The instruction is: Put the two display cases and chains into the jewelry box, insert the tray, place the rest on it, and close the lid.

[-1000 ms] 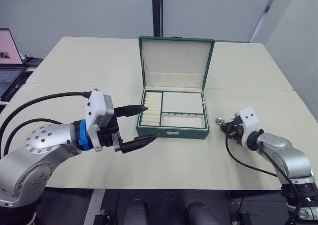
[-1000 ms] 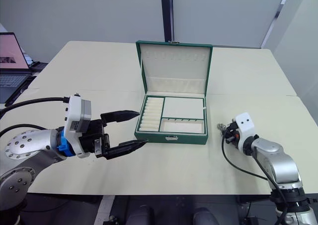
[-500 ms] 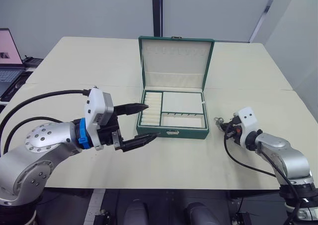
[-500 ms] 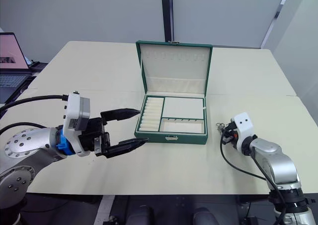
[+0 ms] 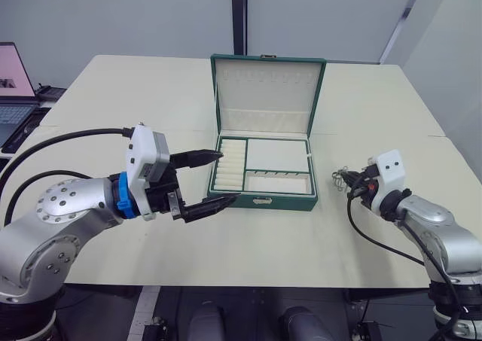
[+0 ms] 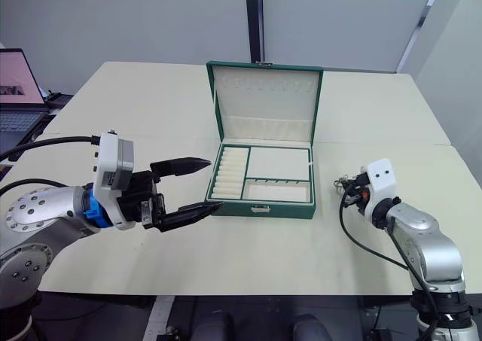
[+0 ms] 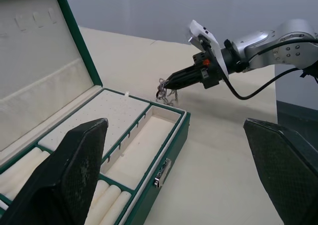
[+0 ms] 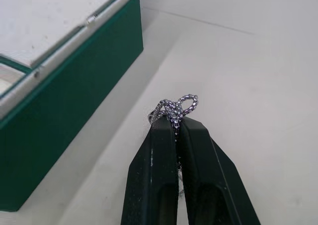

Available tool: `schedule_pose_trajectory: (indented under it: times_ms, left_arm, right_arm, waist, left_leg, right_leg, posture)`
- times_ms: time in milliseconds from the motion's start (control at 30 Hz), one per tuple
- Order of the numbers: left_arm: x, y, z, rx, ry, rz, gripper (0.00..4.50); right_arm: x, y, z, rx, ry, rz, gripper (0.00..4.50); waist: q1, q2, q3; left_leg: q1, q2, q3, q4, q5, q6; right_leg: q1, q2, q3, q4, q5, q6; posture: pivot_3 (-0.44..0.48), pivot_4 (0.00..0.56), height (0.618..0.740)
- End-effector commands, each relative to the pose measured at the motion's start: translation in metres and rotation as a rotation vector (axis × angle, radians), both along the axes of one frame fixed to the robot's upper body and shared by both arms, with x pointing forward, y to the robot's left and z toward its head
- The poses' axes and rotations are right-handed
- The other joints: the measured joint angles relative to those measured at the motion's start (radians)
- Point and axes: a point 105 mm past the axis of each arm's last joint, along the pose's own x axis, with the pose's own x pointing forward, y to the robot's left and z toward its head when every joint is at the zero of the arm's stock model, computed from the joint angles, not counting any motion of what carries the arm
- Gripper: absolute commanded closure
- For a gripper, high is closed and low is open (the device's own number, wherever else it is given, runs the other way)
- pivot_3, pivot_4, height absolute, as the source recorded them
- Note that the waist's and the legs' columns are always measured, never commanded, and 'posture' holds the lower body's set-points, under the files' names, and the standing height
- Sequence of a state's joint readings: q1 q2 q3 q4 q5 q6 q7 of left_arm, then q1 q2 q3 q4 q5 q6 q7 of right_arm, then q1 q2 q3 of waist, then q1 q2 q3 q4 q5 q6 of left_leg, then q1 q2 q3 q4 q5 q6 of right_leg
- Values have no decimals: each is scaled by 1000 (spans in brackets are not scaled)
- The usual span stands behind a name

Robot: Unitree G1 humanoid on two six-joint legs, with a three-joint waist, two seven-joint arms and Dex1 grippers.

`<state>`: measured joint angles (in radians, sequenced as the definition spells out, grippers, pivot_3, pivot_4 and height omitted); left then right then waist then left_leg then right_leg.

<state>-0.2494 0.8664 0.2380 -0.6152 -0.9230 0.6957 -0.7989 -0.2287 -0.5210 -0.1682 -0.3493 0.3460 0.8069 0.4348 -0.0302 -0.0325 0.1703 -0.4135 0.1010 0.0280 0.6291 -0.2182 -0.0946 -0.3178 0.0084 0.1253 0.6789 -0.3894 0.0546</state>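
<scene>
The green jewelry box (image 5: 260, 201) stands open at the table's middle, its lid (image 5: 267, 92) upright. A cream tray (image 5: 276, 156) with ring rolls and two compartments lies in its base. To the right of the box my right gripper (image 5: 352, 180) is shut on a silver chain (image 8: 176, 106), which hangs bunched at the fingertips just above the table. My left gripper (image 5: 230, 177) is open and empty, its fingers (image 7: 82, 170) spread at the box's front left corner. The display cases are out of view.
An open laptop (image 5: 13, 85) sits beyond the table's left edge. A seam (image 5: 392, 135) crosses the table behind the box. Black cables trail from both wrists over the table's front.
My right gripper has risen and drawn slightly right, lifting the chain off the table. My left gripper has risen a little.
</scene>
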Motion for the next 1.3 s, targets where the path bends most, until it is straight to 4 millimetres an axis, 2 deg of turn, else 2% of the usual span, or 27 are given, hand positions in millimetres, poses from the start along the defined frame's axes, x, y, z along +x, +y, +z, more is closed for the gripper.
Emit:
schedule_pose_trajectory:
  times_ms: [33,233,433,667,867,1300]
  left_arm:
    - [-1,-3,6,15,-17,-20,0]
    - [1,-2,13,15,-8,-26,0]
    - [-1,9,21,17,37,-29,0]
    - [-6,22,23,32,85,-29,0]
    - [-8,30,23,52,93,-24,0]
    - [-10,44,18,67,103,3,0]
  right_arm:
    - [-5,3,29,3,-82,37,4491]
    - [-10,10,52,-3,-113,101,4491]
    - [-19,20,78,-19,-135,204,4491]
    - [-30,36,99,-18,-146,312,4491]
    - [-40,50,110,-21,-143,398,4491]
    - [-45,69,127,-25,-159,492,4491]
  waist:
    - [0,0,0]
    - [-1,0,0]
    - [-1,0,0]
    - [-1,0,1]
    - [-1,0,1]
    - [-2,1,1]
  left_leg:
    - [0,0,0,0,0,0]
    - [0,0,0,0,0,0]
    - [0,0,0,0,0,0]
    - [-1,0,0,0,0,0]
    - [-1,0,0,0,0,1]
    - [-1,0,0,-1,-2,4]
  right_leg:
    - [0,0,0,0,0,0]
    - [0,0,0,0,0,0]
    - [0,0,0,0,0,0]
    - [-1,0,0,-1,0,0]
    - [-1,0,0,-1,0,0]
    - [-2,0,0,-1,0,0]
  posture:
    - [0,150,740]
    - [0,150,740]
    - [0,150,740]
    - [0,150,740]
    - [0,150,740]
    - [0,150,740]
